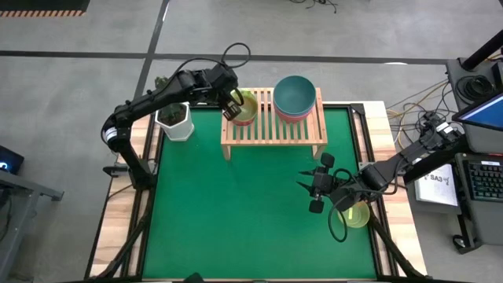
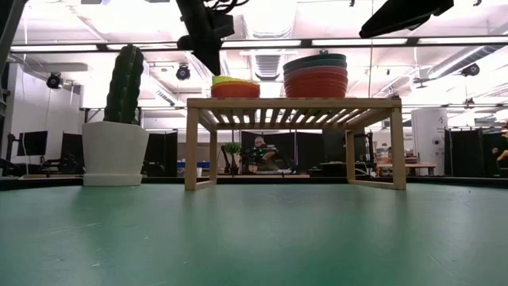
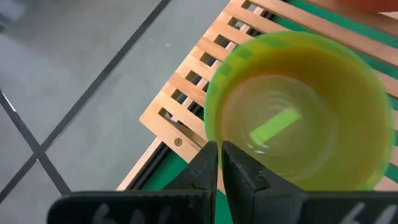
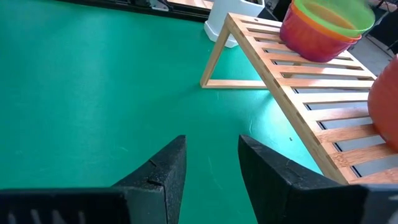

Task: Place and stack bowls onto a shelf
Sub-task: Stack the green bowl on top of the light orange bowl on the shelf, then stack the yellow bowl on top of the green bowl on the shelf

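The light-wood slatted shelf stands upright on the green bench, carrying 2 bowl stacks. A small stack, yellow-green bowl nested on a red-orange one, sits directly beyond the left fingers, which are pressed together. A taller stack, teal over red bowls, stands beside it.

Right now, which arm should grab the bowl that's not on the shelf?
Right. The right gripper, open, hangs over the mat near the loose yellow-green bowl at the table's right edge. The left gripper is across the table at the bowl stack on the shelf.
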{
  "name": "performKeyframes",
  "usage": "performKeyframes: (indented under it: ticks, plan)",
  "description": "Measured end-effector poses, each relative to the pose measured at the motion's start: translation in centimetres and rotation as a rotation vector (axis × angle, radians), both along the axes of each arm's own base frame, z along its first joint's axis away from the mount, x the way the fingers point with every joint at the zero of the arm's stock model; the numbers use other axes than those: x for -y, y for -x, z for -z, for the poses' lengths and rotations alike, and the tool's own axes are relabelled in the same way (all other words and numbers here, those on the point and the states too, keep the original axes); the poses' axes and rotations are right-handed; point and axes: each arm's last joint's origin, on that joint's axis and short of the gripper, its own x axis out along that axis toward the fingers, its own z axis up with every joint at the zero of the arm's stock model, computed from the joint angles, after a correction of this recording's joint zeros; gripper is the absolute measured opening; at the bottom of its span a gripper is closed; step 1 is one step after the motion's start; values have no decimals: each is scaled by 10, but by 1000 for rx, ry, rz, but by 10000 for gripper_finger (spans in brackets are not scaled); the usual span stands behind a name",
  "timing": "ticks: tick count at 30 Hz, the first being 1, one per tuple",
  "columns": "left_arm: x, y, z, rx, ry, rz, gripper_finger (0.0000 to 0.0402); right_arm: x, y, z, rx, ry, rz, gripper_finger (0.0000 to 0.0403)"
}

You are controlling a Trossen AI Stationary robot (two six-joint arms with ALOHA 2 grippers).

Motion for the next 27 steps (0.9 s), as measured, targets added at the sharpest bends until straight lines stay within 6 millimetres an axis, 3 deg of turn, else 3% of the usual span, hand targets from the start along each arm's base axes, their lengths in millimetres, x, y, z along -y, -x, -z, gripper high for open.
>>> performKeyframes:
  ticks: [8, 12, 16, 21, 27]
  plan:
    - [2, -1, 7, -4, 23, -21, 0, 0, 0, 0, 0, 0, 0, 137]
    - [19, -8, 6, 16, 31, 11, 0, 0, 0, 0, -1, 0, 0, 135]
    - [58, -18, 5, 37, 31, 123, 0, 0, 1, 2, 0, -29, 14, 131]
    - [120, -27, 19, 52, -16, 290, 0, 0, 2, 10, 0, -153, 41, 127]
    - [182, -13, 44, 159, -36, 462, 0, -4, 1, 25, -37, -410, 86, 127]
